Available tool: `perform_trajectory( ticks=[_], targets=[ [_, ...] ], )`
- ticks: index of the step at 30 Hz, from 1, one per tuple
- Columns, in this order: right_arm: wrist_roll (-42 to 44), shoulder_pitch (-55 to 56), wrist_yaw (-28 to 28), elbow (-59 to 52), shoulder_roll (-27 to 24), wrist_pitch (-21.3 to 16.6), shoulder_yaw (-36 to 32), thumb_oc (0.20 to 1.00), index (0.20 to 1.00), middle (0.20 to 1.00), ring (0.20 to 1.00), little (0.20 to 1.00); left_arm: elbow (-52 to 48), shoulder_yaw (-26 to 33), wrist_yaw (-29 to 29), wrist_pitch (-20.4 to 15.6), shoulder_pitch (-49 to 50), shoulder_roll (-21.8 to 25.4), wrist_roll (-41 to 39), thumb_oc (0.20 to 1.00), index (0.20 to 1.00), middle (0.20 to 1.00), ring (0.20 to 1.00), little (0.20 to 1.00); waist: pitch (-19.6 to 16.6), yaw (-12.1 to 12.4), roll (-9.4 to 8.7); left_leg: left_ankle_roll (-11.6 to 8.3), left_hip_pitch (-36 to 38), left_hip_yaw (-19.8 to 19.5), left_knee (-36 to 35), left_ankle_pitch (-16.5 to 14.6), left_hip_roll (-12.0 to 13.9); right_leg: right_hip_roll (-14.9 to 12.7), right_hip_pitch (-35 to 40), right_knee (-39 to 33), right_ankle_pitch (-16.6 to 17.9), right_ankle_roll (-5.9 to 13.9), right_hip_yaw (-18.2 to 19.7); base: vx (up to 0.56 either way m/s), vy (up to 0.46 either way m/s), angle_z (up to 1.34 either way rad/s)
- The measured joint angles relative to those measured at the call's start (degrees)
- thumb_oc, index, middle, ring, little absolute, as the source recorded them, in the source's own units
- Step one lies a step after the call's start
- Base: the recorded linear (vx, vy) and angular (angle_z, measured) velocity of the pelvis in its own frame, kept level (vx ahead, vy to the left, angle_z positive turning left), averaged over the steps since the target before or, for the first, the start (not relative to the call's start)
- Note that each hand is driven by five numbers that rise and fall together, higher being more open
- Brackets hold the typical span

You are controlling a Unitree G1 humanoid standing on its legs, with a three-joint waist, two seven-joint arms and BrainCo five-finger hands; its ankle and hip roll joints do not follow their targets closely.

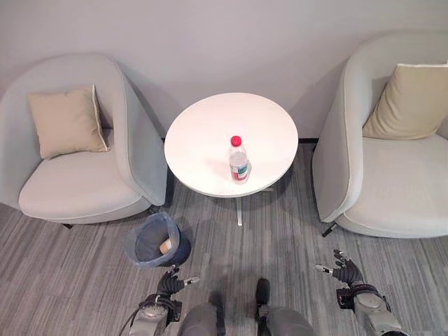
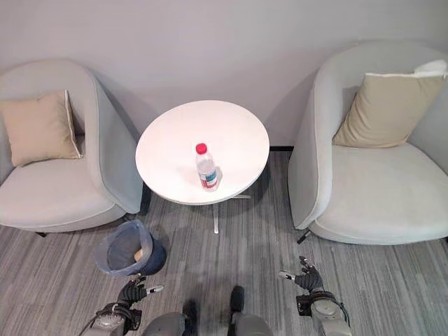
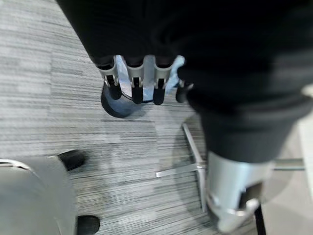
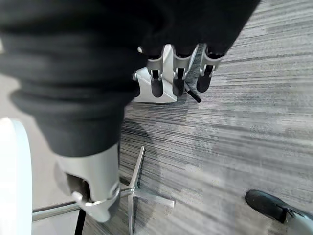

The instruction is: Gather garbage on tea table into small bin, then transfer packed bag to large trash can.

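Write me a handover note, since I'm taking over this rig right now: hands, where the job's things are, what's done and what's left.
Left hand: open, holding nothing, low over the floor just by the bin.
Right hand: open, holding nothing, low over the floor near the right armchair.
Bottle: upright on the table, near its front edge.
Bin: on the floor by the left armchair, bag-lined, with a small tan item inside.
Done: that item appears binned.
Left: bin the bottle, then carry the bag to the large trash can.
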Motion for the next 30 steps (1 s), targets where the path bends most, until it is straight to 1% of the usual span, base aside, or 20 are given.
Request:
perform_trajectory(
  ticks=[2, 4, 5, 6, 10, 11, 12, 13, 15, 16, 17, 18, 20, 22, 23, 24, 26, 27, 28, 30],
  targets=[
    [0.0, 1.3, 0.0, 0.0, 0.0, 0.4, 0.7, 1.000, 1.000, 1.000, 1.000, 1.000, 0.6, 0.0, 0.0, 0.4, 0.3, -0.1, 0.0, 1.000, 1.000, 1.000, 1.000, 1.000, -0.1, 0.0, 0.05, -0.31, -0.4, 0.9, -2.8, 3.0, 0.5, 1.1, 2.1, -0.6, -1.3, -0.13, -0.8, 0.28, 0.094, 0.05],
    [0.0, 1.6, 0.0, 0.0, -0.1, 0.4, 0.7, 1.000, 1.000, 1.000, 1.000, 1.000, 0.6, 0.0, 0.0, 0.6, 0.7, 0.0, 0.0, 1.000, 1.000, 1.000, 1.000, 1.000, -0.1, 0.0, 0.28, -0.39, -0.7, 1.0, -3.3, 4.3, 0.5, 1.5, 2.9, -0.1, -2.0, -0.76, -0.8, 0.24, 0.132, -0.01],
    [0.0, 1.8, 0.0, 0.0, -0.1, 0.5, 0.7, 1.000, 1.000, 1.000, 1.000, 1.000, 0.7, 0.1, 0.0, 0.7, 0.9, -0.1, 0.0, 1.000, 1.000, 1.000, 1.000, 1.000, -0.3, 0.0, 0.54, -0.85, -0.8, 1.3, -3.2, 4.9, 0.6, 1.8, 3.6, -0.4, -2.3, -0.40, -0.8, 0.20, 0.130, -0.05],
    [0.0, 1.8, 0.0, -0.1, -0.1, 0.6, 0.7, 1.000, 1.000, 1.000, 1.000, 1.000, 0.5, 0.1, -0.1, 1.0, 1.3, -0.1, 0.0, 1.000, 1.000, 1.000, 1.000, 1.000, -0.4, -0.1, 0.82, -0.15, 0.0, 1.6, -4.0, 5.4, 0.9, 2.2, 4.1, -0.3, -2.1, 0.92, -0.5, 0.26, 0.169, -0.15],
    [-0.4, 2.2, 0.1, -3.9, -0.2, 0.6, 0.7, 1.000, 1.000, 1.000, 1.000, 1.000, 0.2, 0.3, -0.2, 1.1, 2.0, -0.1, 0.0, 1.000, 1.000, 1.000, 1.000, 1.000, -1.1, 0.0, 2.18, 0.78, 2.9, 2.7, -5.9, 5.6, -0.2, 2.0, 6.0, 0.1, -4.1, 3.36, 2.1, 0.25, 0.192, -0.29],
    [-1.3, 2.0, 0.1, -6.1, -0.5, 0.6, 0.8, 1.000, 1.000, 1.000, 1.000, 1.000, 0.2, 0.3, -0.3, 1.1, 1.9, 0.0, 0.0, 1.000, 1.000, 1.000, 1.000, 1.000, -1.5, 0.0, 3.11, 3.85, 4.3, 3.0, -6.9, 5.6, -0.7, 1.6, 5.3, 3.3, -5.9, 4.18, 2.5, 0.15, 0.153, -0.32],
    [-1.4, 2.0, 0.1, -7.6, -0.6, 0.6, 1.3, 1.000, 1.000, 1.000, 1.000, 1.000, 0.2, 0.3, -0.3, 1.1, 1.7, 0.4, 0.0, 1.000, 1.000, 1.000, 1.000, 1.000, -1.5, 0.0, 2.97, 6.47, 5.0, 3.4, -7.2, 4.9, -1.4, 0.5, 3.8, 7.7, -8.4, 5.07, 2.8, 0.11, 0.121, -0.19],
    [-1.8, 2.4, 0.2, -9.4, -0.7, 0.4, 1.6, 1.000, 1.000, 1.000, 1.000, 1.000, -0.2, 0.2, -0.2, 1.1, 1.8, 0.8, 0.0, 1.000, 1.000, 1.000, 1.000, 1.000, -1.7, -0.1, 2.68, 8.11, 5.8, 3.7, -6.9, 4.9, -2.3, -0.7, 2.0, 12.2, -10.5, 6.17, 2.8, 0.11, 0.097, 0.00],
    [-2.5, 2.5, 0.2, -13.0, -0.7, 0.4, 1.7, 1.000, 1.000, 1.000, 1.000, 1.000, -1.1, 0.3, -0.2, 1.0, 1.1, 2.1, 0.0, 1.000, 1.000, 1.000, 1.000, 1.000, -2.4, -0.2, 1.51, 9.58, 5.9, 4.4, -6.8, 3.6, -4.4, -3.6, -1.5, 19.7, -14.2, 8.28, 4.3, 0.09, 0.058, -0.02],
    [-2.8, 2.3, 0.2, -14.3, -0.8, 0.2, 1.6, 1.000, 1.000, 1.000, 1.000, 1.000, -1.1, 0.4, -0.2, 1.0, 0.6, 2.5, 0.0, 1.000, 1.000, 1.000, 1.000, 1.000, -2.3, -0.3, 1.53, 10.13, 6.0, 4.3, -7.0, 3.2, -5.0, -4.4, -3.6, 23.7, -15.1, 8.68, 4.6, 0.09, 0.017, -0.05],
    [-3.1, 2.0, 0.3, -15.3, -0.9, 0.1, 1.6, 1.000, 1.000, 1.000, 1.000, 1.000, -0.6, 0.5, -0.2, 1.0, 0.0, 2.6, 0.1, 1.000, 1.000, 1.000, 1.000, 1.000, -2.1, -0.3, 1.72, 10.64, 6.5, 4.1, -7.4, 2.9, -5.5, -5.2, -5.8, 27.0, -17.1, 9.36, 4.6, 0.05, -0.004, 0.02],
    [-3.6, 1.7, 0.4, -15.5, -0.9, 0.0, 1.7, 1.000, 1.000, 1.000, 1.000, 1.000, -0.6, 0.7, 0.0, 1.0, -0.2, 2.9, 0.0, 1.000, 1.000, 1.000, 1.000, 1.000, -2.2, -0.3, 1.86, 10.75, 7.0, 4.0, -7.7, 2.8, -5.7, -5.5, -6.6, 27.3, -17.9, 9.96, 5.1, 0.06, -0.056, 0.15],
    [-5.0, 0.9, 0.8, -15.9, -1.0, -0.1, 1.9, 1.000, 1.000, 1.000, 1.000, 1.000, -0.7, 0.7, 0.1, 0.9, -0.6, 4.2, 0.0, 1.000, 1.000, 1.000, 1.000, 1.000, -2.2, -0.1, 1.56, 10.69, 8.0, 3.1, -8.2, 2.7, -6.4, -6.8, -8.9, 25.8, -18.0, 10.39, 5.3, 0.04, -0.097, 0.25],
    [-6.4, -0.4, 0.9, -16.0, -1.9, -0.1, 2.9, 1.000, 1.000, 1.000, 1.000, 1.000, -0.4, 0.7, 0.1, 0.8, -0.5, 4.7, 0.0, 1.000, 1.000, 1.000, 1.000, 1.000, -2.1, -0.1, 1.73, 10.70, 7.8, 2.7, -8.2, 2.7, -6.3, -7.0, -11.2, 24.7, -17.0, 10.95, 5.6, 0.02, -0.089, 0.23],
    [-8.0, -0.4, 1.3, -17.4, -3.1, -0.2, 4.2, 1.000, 1.000, 1.000, 1.000, 1.000, -0.3, 0.7, 0.1, 0.8, -0.4, 5.0, 0.0, 1.000, 1.000, 1.000, 1.000, 1.000, -2.0, -0.1, 1.18, 10.52, 8.1, 2.2, -8.2, 2.6, -6.6, -7.1, -11.8, 21.8, -14.3, 11.20, 7.0, 0.03, -0.083, 0.36],
    [-9.1, -0.4, 1.8, -18.0, -3.1, 0.0, 4.3, 1.000, 1.000, 1.000, 1.000, 1.000, -0.6, 0.8, 0.1, 0.8, 0.2, 5.2, 0.1, 1.000, 1.000, 1.000, 1.000, 1.000, -1.7, 0.2, 0.55, 10.02, 8.8, 2.1, -8.1, 2.2, -6.8, -7.2, -11.1, 20.5, -13.2, 11.29, 7.1, 0.05, -0.156, 0.33],
    [-10.5, -0.2, 2.8, -21.2, -4.5, -0.1, 5.4, 1.000, 1.000, 1.000, 1.000, 1.000, -0.8, 1.4, 0.1, 0.8, 2.3, 4.9, 0.1, 1.000, 1.000, 1.000, 1.000, 1.000, -1.7, 0.4, 0.10, 8.71, 9.6, 1.6, -8.0, 1.4, -6.7, -7.0, -9.8, 19.0, -9.9, 10.55, 7.2, 0.03, -0.128, 0.07],
    [-11.9, -0.1, 3.8, -24.5, -6.7, -0.1, 6.2, 1.000, 1.000, 1.000, 1.000, 1.000, -1.5, 2.5, -0.1, 0.7, 4.0, 4.2, 0.3, 1.000, 1.000, 1.000, 1.000, 1.000, -1.4, 0.4, 0.58, 7.81, 9.8, 1.2, -8.2, 1.1, -6.2, -6.7, -9.3, 18.2, -8.2, 10.23, 6.5, 0.02, -0.106, 0.07],
    [-12.7, 0.1, 4.6, -26.0, -8.2, -0.3, 6.6, 1.000, 1.000, 1.000, 1.000, 1.000, -1.9, 2.5, -0.1, 0.7, 4.9, 4.0, 0.3, 1.000, 1.000, 1.000, 1.000, 1.000, -1.5, 0.3, 0.83, 7.26, 9.5, 0.9, -8.1, 0.9, -5.7, -6.2, -8.7, 17.0, -7.0, 9.24, 6.0, 0.02, -0.102, 0.10],
    [-13.9, -0.1, 5.4, -26.5, -10.2, -0.9, 6.5, 1.000, 1.000, 1.000, 1.000, 1.000, -2.0, 2.4, -0.6, 0.8, 6.2, 3.7, 0.6, 1.000, 1.000, 1.000, 1.000, 1.000, -1.7, 0.4, 1.61, 6.62, 9.5, 0.4, -8.0, 1.2, -4.5, -5.1, -7.6, 14.7, -6.0, 8.48, 5.0, 0.02, -0.083, 0.14]
  ],
)
